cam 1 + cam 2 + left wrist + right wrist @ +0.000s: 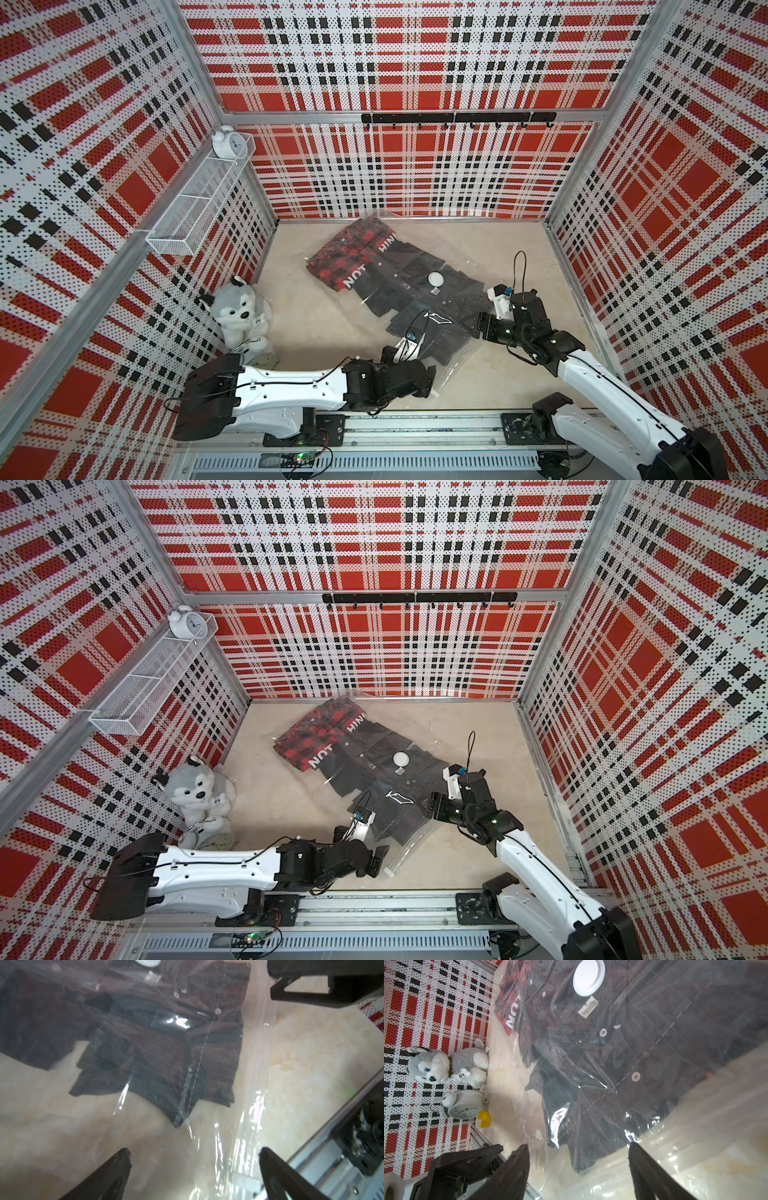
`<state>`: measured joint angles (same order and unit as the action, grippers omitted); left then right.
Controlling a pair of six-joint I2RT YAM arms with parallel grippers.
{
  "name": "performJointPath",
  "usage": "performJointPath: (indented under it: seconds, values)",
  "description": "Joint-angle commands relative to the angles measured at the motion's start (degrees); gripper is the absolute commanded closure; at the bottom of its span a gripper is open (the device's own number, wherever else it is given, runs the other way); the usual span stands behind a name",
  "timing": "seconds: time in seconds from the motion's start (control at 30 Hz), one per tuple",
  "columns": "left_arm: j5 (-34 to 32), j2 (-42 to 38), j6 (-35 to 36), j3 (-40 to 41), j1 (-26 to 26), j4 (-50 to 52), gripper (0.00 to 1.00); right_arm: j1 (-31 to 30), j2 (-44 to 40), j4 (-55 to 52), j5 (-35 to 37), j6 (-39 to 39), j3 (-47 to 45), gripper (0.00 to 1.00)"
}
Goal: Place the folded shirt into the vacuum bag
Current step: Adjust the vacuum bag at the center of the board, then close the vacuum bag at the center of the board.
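While its jaws stand wide apart with nothing pinched between them, the left tool (194, 1151) hovers low over the clear mouth end of the vacuum bag (453, 363), near the middle of the near edge of the surface (519, 374), with the small white zip slider (245, 1180) close by. The right tool (577, 1146) is also open, its jaws spread at the bag's right side; whether they touch the film I cannot tell. The folded shirt (419, 299), dark with pale buttons, lies inside the bag under the crinkly film and stops short of the mouth. The round white valve (435, 278) sits over it. Deeper in, toward the far edge, a red-and-black garment (345, 253) with white lettering fills the closed end. The bag lies flat, slanting from the middle of the far edge toward the near edge. At the left edge sit a plush husky (237, 307) and an alarm clock (465, 1105), with a yellow block (484, 1119) just beside the clock.
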<state>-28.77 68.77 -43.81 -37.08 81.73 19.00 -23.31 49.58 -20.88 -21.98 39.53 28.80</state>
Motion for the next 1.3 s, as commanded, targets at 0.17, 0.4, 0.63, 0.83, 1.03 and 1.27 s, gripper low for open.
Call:
performJointPath:
  seconds: [0.17, 0.4, 0.63, 0.83, 1.03, 1.27]
  values:
    - [-0.31, -3.37, -10.56, -0.68, 15.17, 15.42, 0.02, -7.45, -12.24, -8.05, -0.27, 6.45, -5.37, 0.23]
    - [-0.41, 4.69, -9.25, -2.00, 18.82, 17.57, 0.02, -16.03, -7.23, 7.75, -3.50, 14.96, -11.95, 0.26]
    - [-4.96, 15.03, -8.84, -4.29, 18.66, 18.46, 0.02, -21.89, 4.18, 22.24, -3.29, 19.10, -12.64, 0.28]
    - [-12.00, 18.97, -11.99, -3.25, 18.33, 17.01, 0.02, -22.25, 9.69, 31.90, -4.30, 22.29, -13.11, 0.40]
    - [-14.82, 13.06, -12.72, 0.40, 15.90, 10.65, 0.01, -22.14, 11.67, 33.85, -3.42, 22.80, -12.83, 0.41]
    - [-11.44, 7.64, -8.45, 4.47, 12.64, 3.12, 0.11, -19.28, 13.01, 34.94, -5.36, 22.56, -12.07, 0.42]
